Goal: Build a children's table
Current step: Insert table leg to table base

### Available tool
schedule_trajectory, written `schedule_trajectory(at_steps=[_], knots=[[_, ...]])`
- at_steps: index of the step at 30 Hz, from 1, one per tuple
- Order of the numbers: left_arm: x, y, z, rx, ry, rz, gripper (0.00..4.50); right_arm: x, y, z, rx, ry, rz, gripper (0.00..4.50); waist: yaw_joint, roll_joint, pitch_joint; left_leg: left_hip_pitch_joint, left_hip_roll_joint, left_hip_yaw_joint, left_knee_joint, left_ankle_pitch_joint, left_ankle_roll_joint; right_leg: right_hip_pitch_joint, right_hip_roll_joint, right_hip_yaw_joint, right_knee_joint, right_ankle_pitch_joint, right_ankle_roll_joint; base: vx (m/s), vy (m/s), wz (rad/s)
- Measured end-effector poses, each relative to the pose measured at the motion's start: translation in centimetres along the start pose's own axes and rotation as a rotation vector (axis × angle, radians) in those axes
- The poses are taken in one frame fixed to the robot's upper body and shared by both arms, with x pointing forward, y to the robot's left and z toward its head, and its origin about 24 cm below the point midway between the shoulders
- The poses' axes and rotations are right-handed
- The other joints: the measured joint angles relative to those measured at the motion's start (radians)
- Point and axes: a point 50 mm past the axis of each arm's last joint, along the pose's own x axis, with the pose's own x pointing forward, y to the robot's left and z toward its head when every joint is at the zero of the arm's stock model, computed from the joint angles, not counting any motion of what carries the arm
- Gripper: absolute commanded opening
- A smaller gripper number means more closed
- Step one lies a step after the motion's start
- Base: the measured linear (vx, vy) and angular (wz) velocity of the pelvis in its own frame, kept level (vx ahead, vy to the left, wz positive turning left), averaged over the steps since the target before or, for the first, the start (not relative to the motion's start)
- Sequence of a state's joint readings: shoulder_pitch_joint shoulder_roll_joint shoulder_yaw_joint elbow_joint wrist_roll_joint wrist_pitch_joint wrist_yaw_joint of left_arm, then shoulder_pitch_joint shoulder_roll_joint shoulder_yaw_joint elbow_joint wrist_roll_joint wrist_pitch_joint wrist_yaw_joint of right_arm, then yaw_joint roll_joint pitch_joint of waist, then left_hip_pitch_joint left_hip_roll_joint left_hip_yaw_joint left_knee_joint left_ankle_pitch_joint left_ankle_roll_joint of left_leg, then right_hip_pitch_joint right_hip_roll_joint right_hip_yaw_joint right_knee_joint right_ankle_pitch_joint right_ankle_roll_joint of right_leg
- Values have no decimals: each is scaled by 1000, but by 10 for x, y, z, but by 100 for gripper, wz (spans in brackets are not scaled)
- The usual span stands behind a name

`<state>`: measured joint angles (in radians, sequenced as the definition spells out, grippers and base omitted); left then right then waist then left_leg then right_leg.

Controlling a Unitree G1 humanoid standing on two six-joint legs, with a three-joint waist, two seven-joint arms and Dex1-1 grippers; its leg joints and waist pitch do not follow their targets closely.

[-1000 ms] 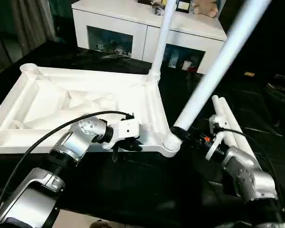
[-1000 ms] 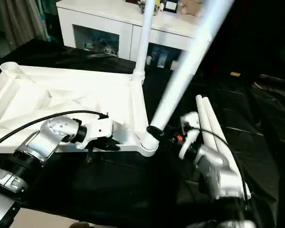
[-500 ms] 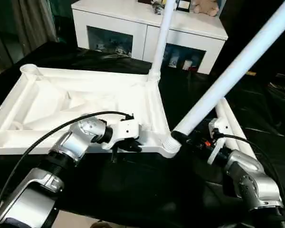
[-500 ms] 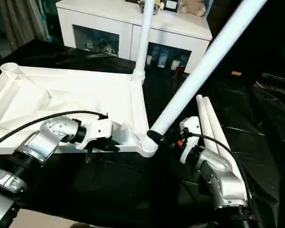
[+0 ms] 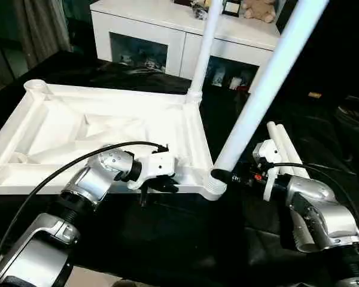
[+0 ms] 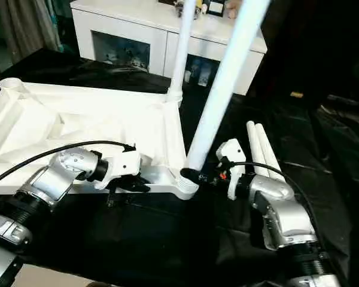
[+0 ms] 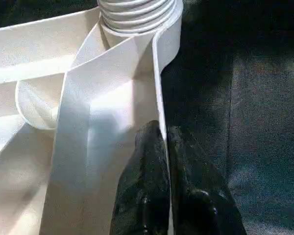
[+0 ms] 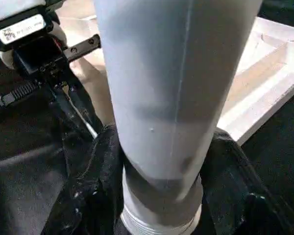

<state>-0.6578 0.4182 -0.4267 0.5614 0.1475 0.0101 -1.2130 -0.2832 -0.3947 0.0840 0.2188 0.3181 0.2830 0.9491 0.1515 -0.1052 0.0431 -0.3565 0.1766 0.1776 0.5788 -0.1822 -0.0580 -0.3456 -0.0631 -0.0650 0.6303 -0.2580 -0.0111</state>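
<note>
Right claw [image 8: 159, 196] is clamped round the long white tapered tube leg [image 5: 260, 89] at its corner socket [image 5: 215, 183], left claw [image 7: 162, 166] pinching the white plastic ribbed tabletop's [image 5: 96, 128] edge.

- Both raised legs cut off by top edge: near leg [image 5: 269, 78], far leg [image 5: 204, 42].
- Near leg's threaded foot visible beside right gripper [image 8: 157, 196].
- Cabinet [image 5: 167, 36] shelf contents too small to identify.
</note>
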Motion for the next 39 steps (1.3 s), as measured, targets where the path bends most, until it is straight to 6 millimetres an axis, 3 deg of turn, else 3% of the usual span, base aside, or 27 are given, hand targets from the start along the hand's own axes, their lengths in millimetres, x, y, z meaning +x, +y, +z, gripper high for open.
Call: schedule_trajectory(at_steps=[14, 19, 29, 39], knots=[[1, -2, 0, 30, -12, -11, 0, -2, 4, -5, -4, -12, 22, 184, 1, -1, -1, 0, 0, 0, 0, 0, 0, 0, 0, 0, 0, 0, 0, 0, 0, 0], [1, -1, -2, 16, -7, -6, 0, 2, 3, -9, 11, -39, 0, 184, -3, -1, -1, 6, 0, 0, -1, 0, 0, 2, 0, 0, 0, 0, 0, 0, 0, 0], [4, 7, -6, -67, 7, 84, 0, 22, -7, -9, 43, -94, -153, 184, -15, -2, -2, 7, 0, 0, -3, 0, -2, 0, -1, 0, 0, 0, 2, 0, 0, 0], [17, 20, 1, -265, 20, 268, 0, 53, -25, 1, 94, -128, -401, 184, -42, -2, -2, 8, 0, 0, -4, 1, -2, -3, -1, 0, 0, 5, -5, 0, 0, 0]])
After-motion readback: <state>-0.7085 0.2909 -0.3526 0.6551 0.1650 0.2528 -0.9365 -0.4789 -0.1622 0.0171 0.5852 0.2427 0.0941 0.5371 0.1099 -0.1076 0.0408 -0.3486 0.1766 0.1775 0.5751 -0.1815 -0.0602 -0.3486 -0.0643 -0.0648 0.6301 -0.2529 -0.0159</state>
